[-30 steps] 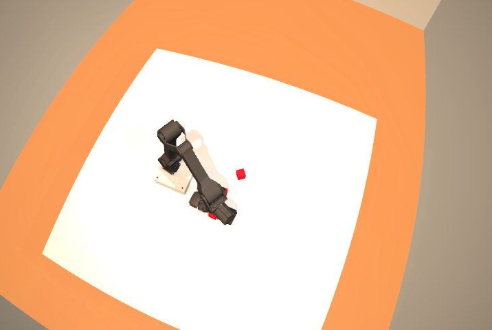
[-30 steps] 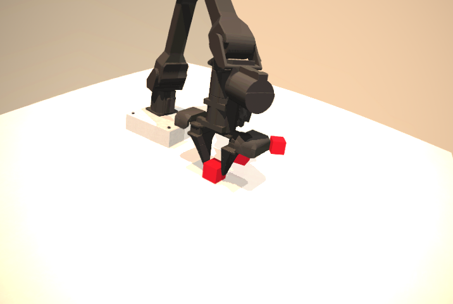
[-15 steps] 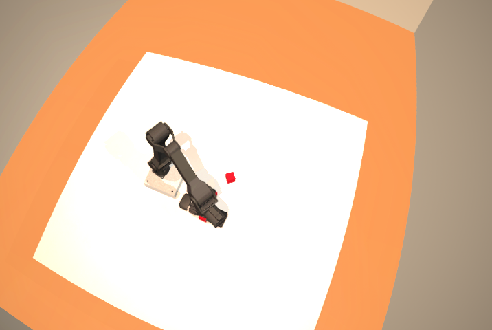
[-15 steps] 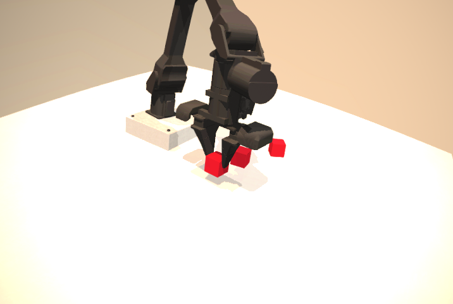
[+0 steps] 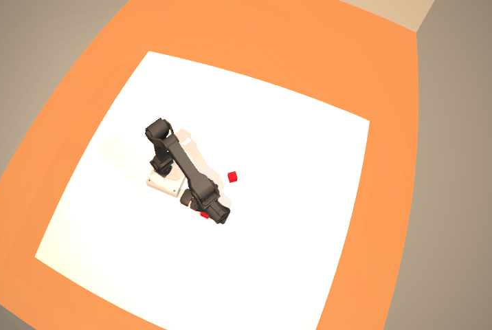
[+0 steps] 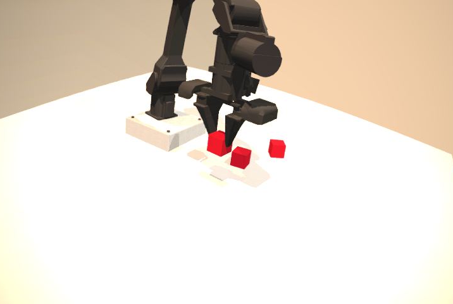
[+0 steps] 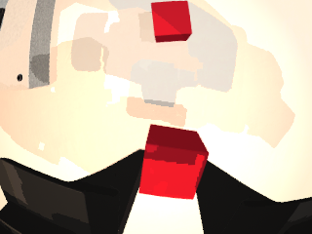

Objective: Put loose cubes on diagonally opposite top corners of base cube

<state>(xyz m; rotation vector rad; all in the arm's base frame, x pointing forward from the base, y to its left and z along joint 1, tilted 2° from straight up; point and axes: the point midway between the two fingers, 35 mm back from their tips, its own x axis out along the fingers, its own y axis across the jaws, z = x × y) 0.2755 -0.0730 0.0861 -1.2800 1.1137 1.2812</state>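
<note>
My gripper points down and is shut on a red cube. It holds the cube above the white surface, roughly level, with one finger on each side. A second red cube stands on the surface near the held cube, apart from it; in the top view the arm almost wholly hides it. A third red cube stands apart at the right in the exterior view. All three look alike, so I cannot tell by colour which is the fixed base.
The arm's pale base block is behind and left of the cubes in the exterior view. The white sheet lies on an orange surface. Pale shadows of the arm and gripper fall around the cubes.
</note>
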